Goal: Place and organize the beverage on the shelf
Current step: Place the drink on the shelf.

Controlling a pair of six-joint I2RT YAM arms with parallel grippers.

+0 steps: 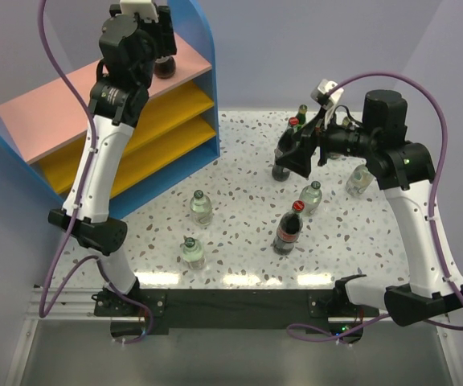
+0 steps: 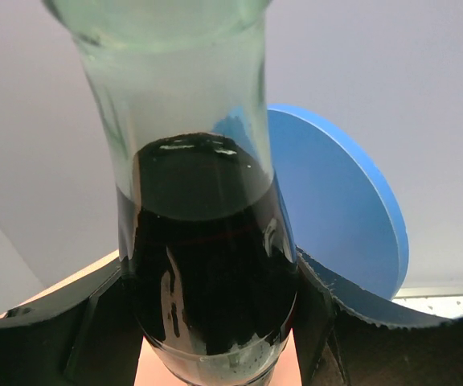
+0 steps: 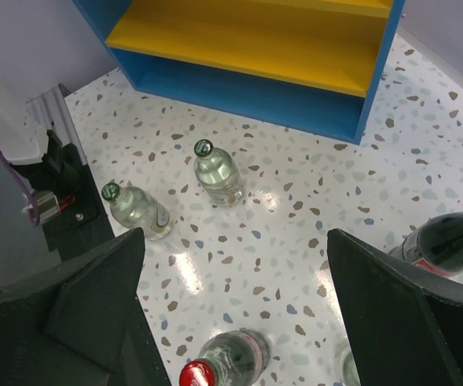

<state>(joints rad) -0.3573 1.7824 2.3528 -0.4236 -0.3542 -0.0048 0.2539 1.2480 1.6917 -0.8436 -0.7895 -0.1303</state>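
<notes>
- The left arm rises steeply from its base at the near edge of the counter [image 1: 239,241] and reaches up and back to the top of the shelf [image 1: 203,48], wrist bent downward.
- The left claw [image 1: 163,55] is clamped on a cola bottle [image 2: 207,265]. In the left wrist view its black fingers [image 2: 79,322] press against the glass on both sides, low on the body, where the dark liquid fills it.
- That bottle is upright over the pink top board [image 1: 71,100], near the rounded blue side panel [image 2: 336,201]. Whether its base rests on the board cannot be told.
- The right arm climbs from its base, bends at the elbow and stretches leftward over the back of the counter.
- The right claw [image 3: 233,237] is spread wide with nothing between its fingers, hanging above the speckled surface.
- Below it in the right wrist view stand two clear bottles with green caps [image 3: 219,173], a red-capped bottle [image 3: 223,366] at the bottom edge and a dark cola bottle [image 3: 448,245] at the right.
- A cola bottle with a red cap [image 1: 288,229] stands mid-counter, well apart from the shelf.
</notes>
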